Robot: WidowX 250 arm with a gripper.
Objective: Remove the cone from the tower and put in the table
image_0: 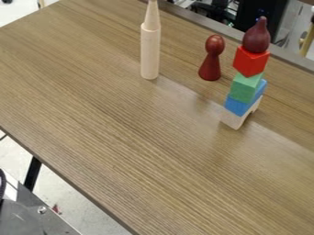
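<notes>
From where I stood, the long axis of the cone (152,17) was what counted: it ran straight up, point uppermost, in line with the pale cylinder (150,54) whose top it sat on. I took those two for the tower meant, though a dark red teardrop piece (257,36) also capped the stacked blocks (245,88) off to the right. How the claw was held, spread or pressed together or pinching something, I could not tell, nor which way the cone lay from it. With the axis upright, the sensible grip looked to be from above, low on the cone where it was thick, since the slim tip would likely slip. The lift then wanted to follow that same line upward, as any sideways nudge might have tipped the cylinder too. The cone had yet to be set on the table (110,137), so the whole job seemed to lie ahead.
</notes>
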